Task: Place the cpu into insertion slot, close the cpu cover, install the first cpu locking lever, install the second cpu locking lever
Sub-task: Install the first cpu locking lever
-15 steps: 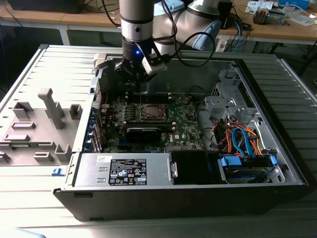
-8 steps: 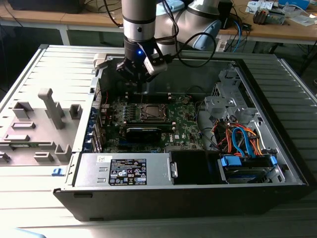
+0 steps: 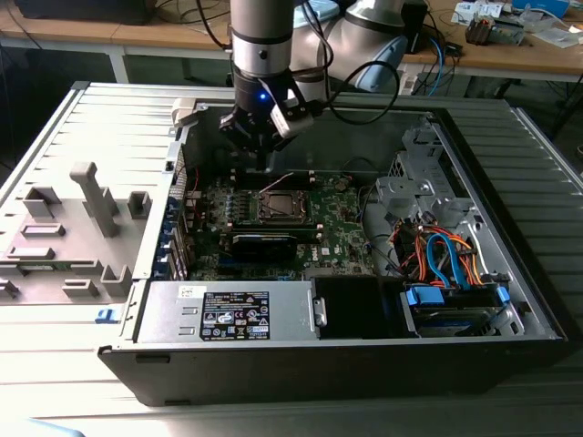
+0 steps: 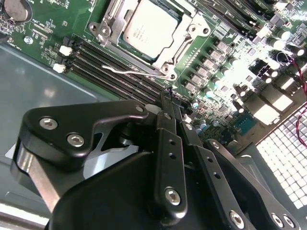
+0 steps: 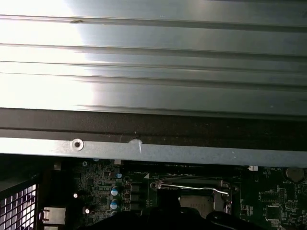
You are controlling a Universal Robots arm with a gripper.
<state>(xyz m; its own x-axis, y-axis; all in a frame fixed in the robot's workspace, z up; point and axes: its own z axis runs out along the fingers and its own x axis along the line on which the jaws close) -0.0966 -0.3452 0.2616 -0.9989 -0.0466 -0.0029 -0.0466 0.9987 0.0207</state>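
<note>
Black gripper fingers sit pressed together and pinch nothing, poised just beside the insertion slot. The cpu already lies seated in it, pale face up, and the cpu cover seems to be down around it, though the angle leaves that uncertain. A thin silver locking lever stands loose along the socket's edge, so the lever step looks in hand; it calls for catching that wire and hooking it down. Long black card slots crowd close by, and the case wall hems in the approach.
</note>
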